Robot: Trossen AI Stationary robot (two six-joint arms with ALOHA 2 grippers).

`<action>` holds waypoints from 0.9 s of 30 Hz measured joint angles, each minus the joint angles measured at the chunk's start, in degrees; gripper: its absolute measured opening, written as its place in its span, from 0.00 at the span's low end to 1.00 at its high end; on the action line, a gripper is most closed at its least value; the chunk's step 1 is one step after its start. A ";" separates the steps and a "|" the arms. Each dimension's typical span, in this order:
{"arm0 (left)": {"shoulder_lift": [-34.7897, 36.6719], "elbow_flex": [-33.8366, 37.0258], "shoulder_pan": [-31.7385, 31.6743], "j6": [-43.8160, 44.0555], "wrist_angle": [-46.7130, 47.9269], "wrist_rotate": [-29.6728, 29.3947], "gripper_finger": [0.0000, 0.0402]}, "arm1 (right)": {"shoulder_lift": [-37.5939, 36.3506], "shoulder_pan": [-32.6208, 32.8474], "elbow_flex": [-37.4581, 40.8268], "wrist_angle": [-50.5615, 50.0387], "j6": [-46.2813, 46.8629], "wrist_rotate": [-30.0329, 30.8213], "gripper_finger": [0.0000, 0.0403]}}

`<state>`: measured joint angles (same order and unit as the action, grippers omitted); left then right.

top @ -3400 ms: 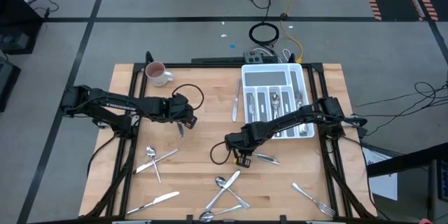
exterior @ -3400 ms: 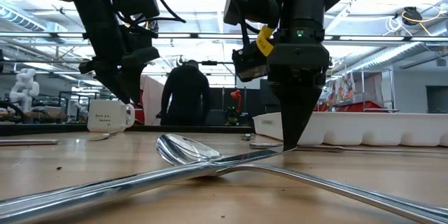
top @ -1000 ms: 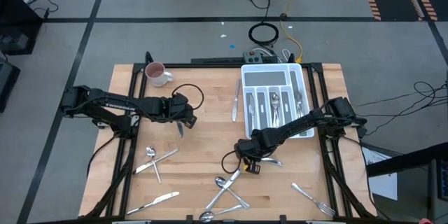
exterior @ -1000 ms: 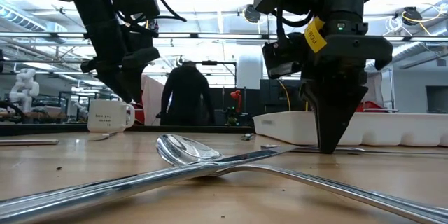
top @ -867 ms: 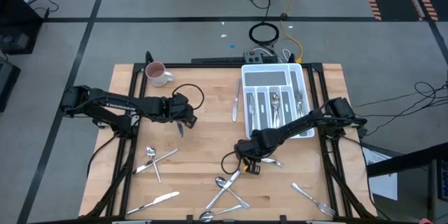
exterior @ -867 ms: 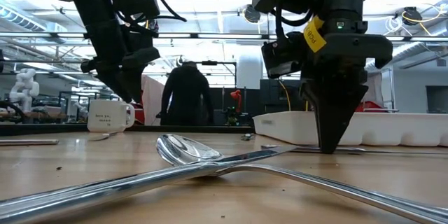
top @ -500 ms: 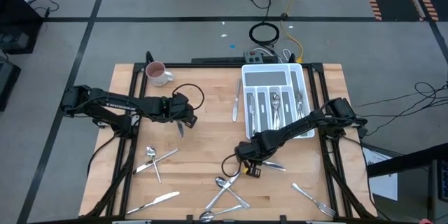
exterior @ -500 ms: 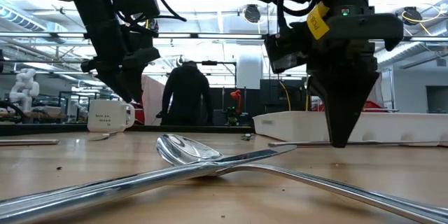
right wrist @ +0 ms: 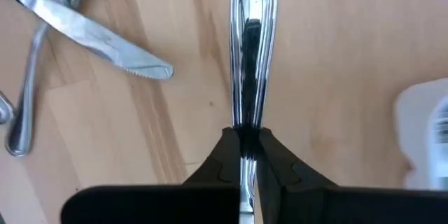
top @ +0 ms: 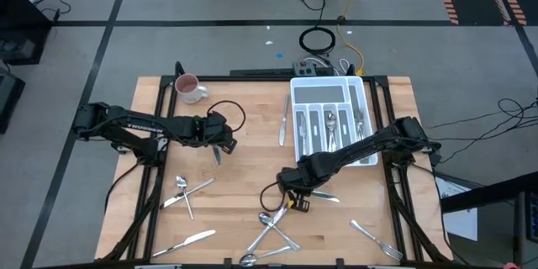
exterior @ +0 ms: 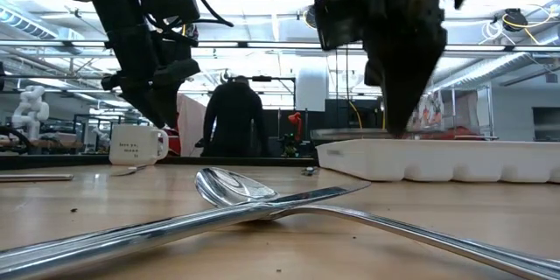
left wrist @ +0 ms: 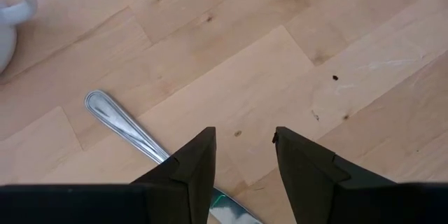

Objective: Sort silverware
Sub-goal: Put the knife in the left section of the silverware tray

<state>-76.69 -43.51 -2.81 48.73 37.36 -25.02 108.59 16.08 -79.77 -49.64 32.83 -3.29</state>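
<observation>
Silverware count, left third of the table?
4: one piece below the left gripper, a spoon crossed by a second piece, and a knife near the front edge. The left arm may hide more.

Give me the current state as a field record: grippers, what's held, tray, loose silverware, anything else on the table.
right gripper: shut on a piece of silverware, handle pointing left, lifted off the table
piece type: cannot tell, working end hidden
left gripper: open, hovering over a piece of silverware near the table's left middle
cutlery tray: white, back right of table, several pieces already in its slots
loose silverware: crossed pieces at front centre, pair front left, knife, fork front right, one piece beside the tray
mug: back left corner
</observation>
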 joint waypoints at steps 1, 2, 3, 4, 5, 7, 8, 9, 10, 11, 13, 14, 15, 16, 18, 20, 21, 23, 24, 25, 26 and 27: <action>0.00 0.00 0.00 0.00 -0.01 0.00 0.39 | -0.38 -0.40 -0.46 -0.40 -0.39 0.09 0.00; 0.00 0.00 0.00 0.02 -0.01 0.00 0.39 | -0.97 -0.83 -0.52 -0.47 -0.58 0.24 0.00; 0.00 0.00 0.00 0.01 0.02 0.00 0.39 | -1.55 -1.33 -0.54 -0.64 -0.63 0.29 0.00; 0.00 0.00 0.00 0.00 -0.02 0.00 0.39 | -2.27 -1.88 -0.54 -0.84 -0.70 0.52 0.00; 0.00 0.00 0.00 -0.02 0.00 0.00 0.39 | -3.08 -2.42 -0.54 -1.05 -0.75 0.92 0.00; 0.00 0.00 0.00 -0.02 -0.02 0.00 0.39 | -4.84 -3.71 -0.54 -1.84 -1.46 1.89 0.00; 0.00 0.00 0.00 -0.02 -0.01 0.00 0.39 | -5.84 -4.49 -0.54 -2.52 -2.03 2.16 0.00; 0.00 0.00 0.00 -0.02 0.00 0.00 0.39 | -6.80 -5.24 -0.54 -3.17 -2.32 2.96 0.00; 0.00 0.00 0.00 0.00 -0.02 0.00 0.39 | -7.79 -5.99 -0.54 -3.78 -2.64 3.93 0.00; 0.00 0.00 0.00 0.00 -0.02 0.00 0.39 | -8.84 -6.91 -0.54 -4.70 -3.34 4.55 0.00; 0.00 0.00 0.00 -0.04 -0.02 0.00 0.39 | -10.87 -8.74 -0.54 -6.22 -4.05 6.13 0.00; 0.00 0.00 0.00 -0.02 -0.02 0.00 0.39 | -11.83 -9.87 -0.54 -6.72 -4.05 6.76 0.00; 0.00 0.00 0.00 -0.04 -0.02 0.00 0.39 | -12.77 -11.08 -0.54 -7.12 -3.96 7.22 0.00; 0.00 0.00 0.00 -0.03 0.00 -0.04 0.39 | -13.62 -12.26 -0.54 -7.25 -3.79 7.81 0.00; 0.00 0.00 0.00 0.00 -0.02 -0.17 0.39 | -15.13 -14.65 -0.54 -6.96 -2.80 8.77 0.00; 0.00 0.00 0.00 0.00 -0.02 -0.31 0.39 | -16.31 -17.16 -0.56 -6.54 0.43 10.33 0.00; 0.00 0.00 0.00 0.02 -0.02 -0.31 0.39 | -16.67 -18.36 -0.56 -6.18 1.96 10.76 0.00; 0.00 0.00 0.00 0.02 -0.02 -0.33 0.39 | -17.00 -20.58 -0.56 -4.97 3.41 10.82 0.00; 0.00 0.00 0.00 0.08 -0.02 -0.33 0.39 | -17.02 -21.50 -0.56 -4.25 4.07 10.88 0.00; 0.00 0.00 0.00 0.30 -0.02 -0.33 0.39 | -17.02 -22.41 -0.56 -3.68 4.68 10.88 0.00; 0.00 0.00 0.00 0.32 -0.02 -0.33 0.39 | -17.03 -23.15 -0.56 -3.08 4.54 10.88 0.00; 0.00 0.00 0.00 0.34 -0.02 -0.33 0.39 | -17.03 -23.73 -0.56 -2.25 3.53 10.87 0.00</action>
<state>-76.69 -43.51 -2.81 49.07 37.34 -25.34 91.56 -7.65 -80.34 -51.90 36.35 7.58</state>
